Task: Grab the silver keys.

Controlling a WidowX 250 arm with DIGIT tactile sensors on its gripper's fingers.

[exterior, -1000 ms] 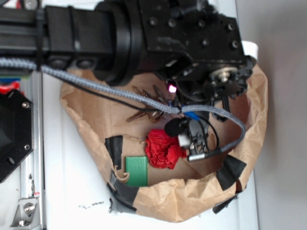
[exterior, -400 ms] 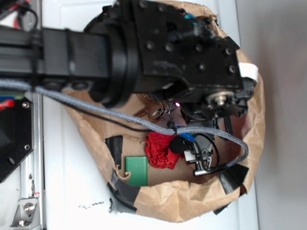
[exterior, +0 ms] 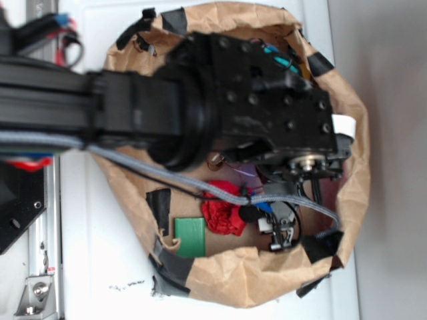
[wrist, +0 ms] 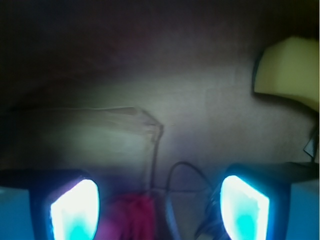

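The pincer (wrist: 160,210) stands wide open and holds nothing, low above brown paper (exterior: 233,283); the red paper ball (exterior: 223,215) lies between its fingertips (wrist: 75,210).

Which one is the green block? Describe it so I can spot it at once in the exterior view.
Find the big crumpled brown paper bowl on the white surface. Inside it, near the rim at the picture's lower left and just below a patch of black tape, lies the green block. It is flat, straight-edged and green, unlike the crumpled red paper ball beside it.
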